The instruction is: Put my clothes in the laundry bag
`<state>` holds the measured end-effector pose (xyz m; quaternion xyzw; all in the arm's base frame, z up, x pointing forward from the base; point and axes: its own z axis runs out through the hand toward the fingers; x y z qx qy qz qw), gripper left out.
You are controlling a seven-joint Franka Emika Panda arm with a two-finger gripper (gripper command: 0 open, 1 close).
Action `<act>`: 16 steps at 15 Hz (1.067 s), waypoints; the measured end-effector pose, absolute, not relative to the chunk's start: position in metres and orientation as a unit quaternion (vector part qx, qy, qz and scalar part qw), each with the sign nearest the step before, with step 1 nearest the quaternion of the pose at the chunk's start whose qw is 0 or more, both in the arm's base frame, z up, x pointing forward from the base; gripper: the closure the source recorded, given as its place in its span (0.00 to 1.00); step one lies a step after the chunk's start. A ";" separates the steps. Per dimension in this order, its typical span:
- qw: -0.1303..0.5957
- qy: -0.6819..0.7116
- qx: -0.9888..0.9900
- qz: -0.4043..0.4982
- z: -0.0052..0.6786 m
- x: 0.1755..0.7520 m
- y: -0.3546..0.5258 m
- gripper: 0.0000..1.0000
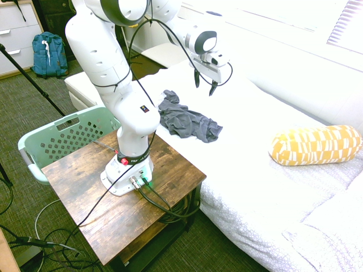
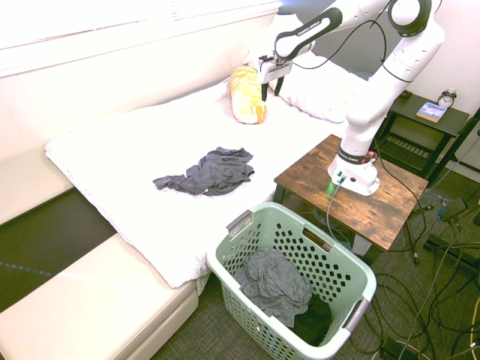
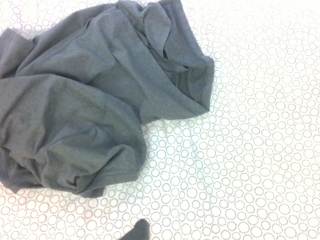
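A dark grey garment, the clothes (image 1: pixel 184 120) (image 2: pixel 210 171) (image 3: pixel 90 100), lies crumpled on the white bed near its edge. My gripper (image 1: pixel 205 85) (image 2: pixel 268 88) hangs open in the air above the bed, higher than the garment and a little beyond it, with nothing between its fingers. The pale mint-green laundry bag (image 1: pixel 59 139) (image 2: pixel 358 279) stands on the carpet beside the bed. Another grey garment (image 2: pixel 271 281) lies inside it.
A yellow patterned pillow (image 1: pixel 315 144) (image 2: pixel 246 94) lies further up the bed, with white pillows (image 2: pixel 322 86) behind it. A cream bench (image 2: pixel 97 307) runs along the bed's foot. A blue backpack (image 1: pixel 48 54) leans by a dresser.
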<state>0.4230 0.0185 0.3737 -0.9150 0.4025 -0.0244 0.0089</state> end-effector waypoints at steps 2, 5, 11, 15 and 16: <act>0.008 0.400 -0.916 -0.022 0.372 0.423 0.019 0.00; 0.008 0.380 -0.925 -0.024 0.364 0.443 0.043 0.00; 0.013 0.330 -0.944 -0.014 0.289 0.537 0.127 0.00; 0.007 0.286 -0.958 0.027 0.199 0.574 0.202 0.00; 0.005 0.278 -0.960 0.038 0.173 0.579 0.216 0.00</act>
